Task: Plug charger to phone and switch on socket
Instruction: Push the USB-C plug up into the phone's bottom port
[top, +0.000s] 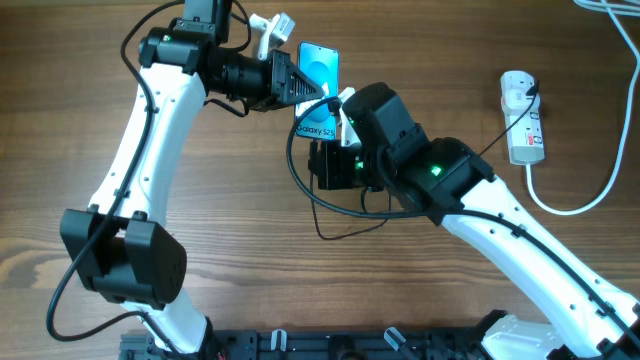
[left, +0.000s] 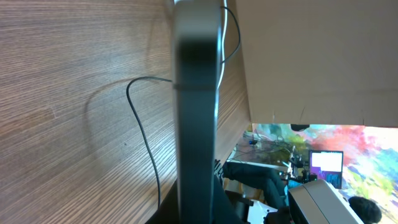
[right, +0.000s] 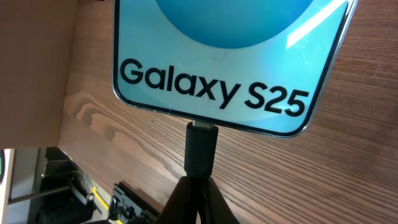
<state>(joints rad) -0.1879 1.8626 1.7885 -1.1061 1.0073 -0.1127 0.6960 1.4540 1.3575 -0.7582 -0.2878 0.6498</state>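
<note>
Charger (right: 201, 146) — light, limp cable with a stiff plug tip, best held by that tip: right gripper (right: 198, 186) pinches it, touching the phone's (right: 217, 50) 6 o'clock edge — left gripper (top: 300, 88) clamps the phone at the table's (top: 80, 60) 12 o'clock.

Likely a robotics lab: wooden table (top: 60, 150), lit monitor (left: 326, 163) behind.

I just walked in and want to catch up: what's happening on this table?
The left gripper holds the Galaxy S25 phone by its edge. The right gripper pinches the charger at its small plug, which sits at the port in the phone's bottom edge; full seating is unclear. The charger's other end is plugged into the socket, which neither arm touches.
</note>
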